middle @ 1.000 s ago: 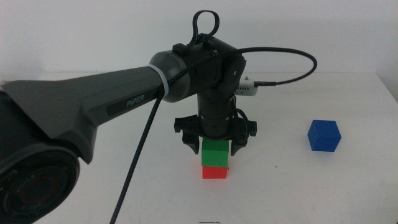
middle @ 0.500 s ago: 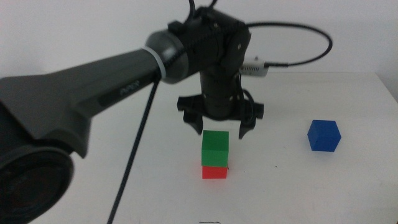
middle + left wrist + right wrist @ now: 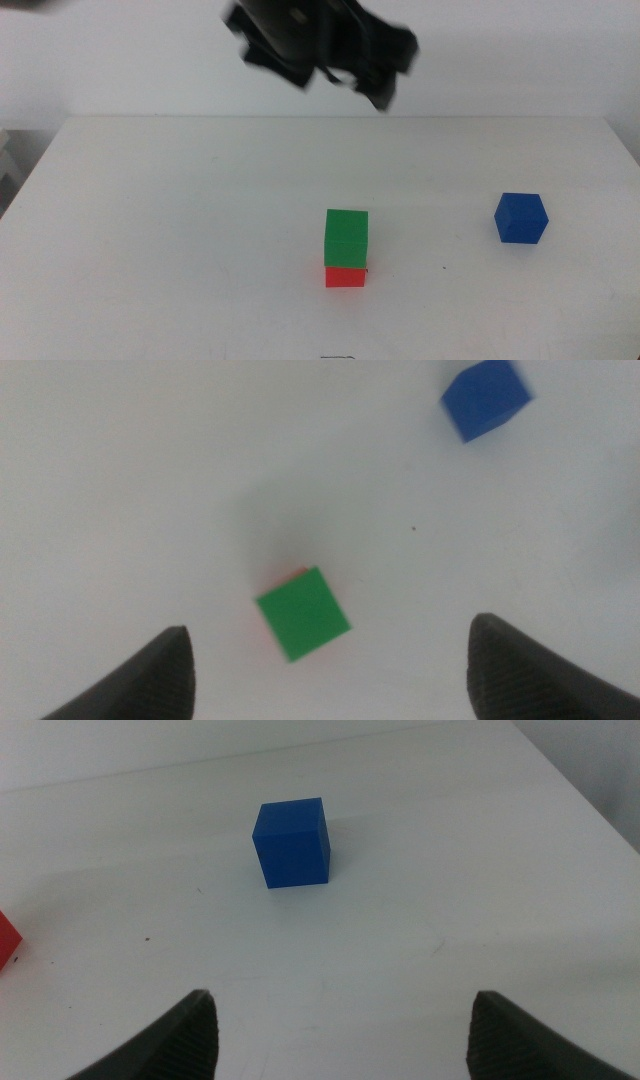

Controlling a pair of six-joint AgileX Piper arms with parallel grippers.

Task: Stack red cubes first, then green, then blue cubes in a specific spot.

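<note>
The small matte green cube (image 3: 346, 237) sits squarely on the small matte red cube (image 3: 345, 277) near the middle of the plain white tabletop (image 3: 180, 230), and the left gripper (image 3: 330, 50) hangs high above the stack, a dark blur with its jaws spread wide and nothing between them. The small deep-blue cube (image 3: 521, 218) rests alone, well apart to the stack's right. The right gripper (image 3: 340, 1030), jaws also wide apart and empty, faces the blue cube from well away.

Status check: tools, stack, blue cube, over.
Left tool open, high above the stack. Right tool open, facing blue cube. Green cube sits on red cube. Nothing between blue cube and stack.
</note>
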